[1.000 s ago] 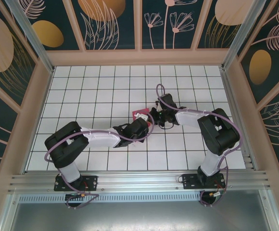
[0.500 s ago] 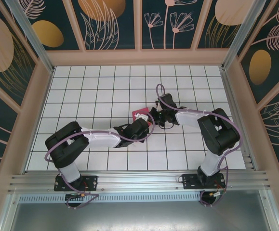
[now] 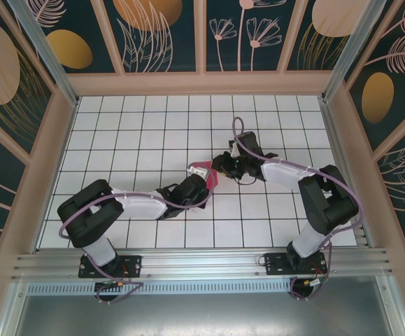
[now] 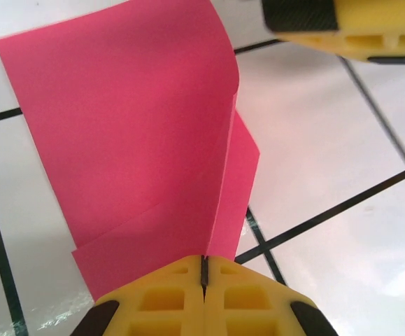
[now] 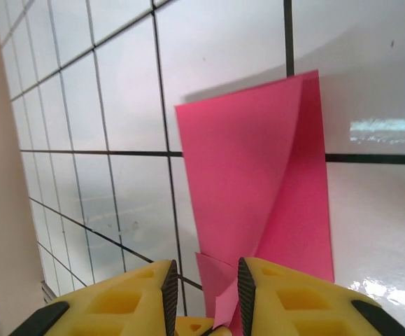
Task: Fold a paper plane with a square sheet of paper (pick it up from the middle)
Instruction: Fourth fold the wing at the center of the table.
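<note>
Enclosing everything, floral teal wall panels (image 3: 160, 35) ring a white gridded table (image 3: 118, 133). The folded pink sheet of paper (image 4: 132, 126) lies ahead of the left gripper (image 4: 203, 269), which pinches its edge; the right gripper (image 5: 203, 294) stands parted, raised clear of it.

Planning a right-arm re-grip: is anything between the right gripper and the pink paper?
Nothing visible. The pink paper lies clear of the open right gripper; the left gripper is shut on one edge.
</note>
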Robot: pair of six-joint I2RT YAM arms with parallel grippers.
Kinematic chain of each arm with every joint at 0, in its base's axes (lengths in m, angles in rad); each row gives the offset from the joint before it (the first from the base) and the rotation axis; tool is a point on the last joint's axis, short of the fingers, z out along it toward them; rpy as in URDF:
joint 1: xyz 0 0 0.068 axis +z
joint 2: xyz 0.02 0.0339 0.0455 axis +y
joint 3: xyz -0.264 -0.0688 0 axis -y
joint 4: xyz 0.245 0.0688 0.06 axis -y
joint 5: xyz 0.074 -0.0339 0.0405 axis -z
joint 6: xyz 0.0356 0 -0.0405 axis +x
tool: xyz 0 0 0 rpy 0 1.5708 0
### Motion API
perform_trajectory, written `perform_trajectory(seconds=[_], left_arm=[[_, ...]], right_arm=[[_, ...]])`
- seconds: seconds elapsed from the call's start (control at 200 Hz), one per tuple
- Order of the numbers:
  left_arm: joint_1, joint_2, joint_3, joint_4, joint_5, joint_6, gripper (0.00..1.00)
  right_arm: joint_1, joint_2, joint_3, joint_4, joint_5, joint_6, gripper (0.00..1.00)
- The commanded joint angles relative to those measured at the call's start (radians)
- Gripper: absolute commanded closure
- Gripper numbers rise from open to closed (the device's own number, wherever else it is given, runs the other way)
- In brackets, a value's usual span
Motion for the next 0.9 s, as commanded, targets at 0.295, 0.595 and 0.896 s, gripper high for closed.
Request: perform_trajectory(seconds=[0.295, 0.595, 0.896], left_arm=[[0.121, -0.057, -0.162, 0.341, 0.287, -0.129, 1.00], [0.164, -0.035, -0.234, 0.487, 0.356, -0.213, 1.00], [0.190, -0.015, -0.314, 0.619, 0.365, -0.300, 1.00]], right_arm=[[-0.044, -0.076, -0.057, 0.024, -0.085, -0.098, 0.75], [0.000, 0.005, -0.009, 0.018, -0.110, -0.133, 0.83], [0.024, 0.120, 0.035, -0.005, -0.091, -0.148, 0.90]])
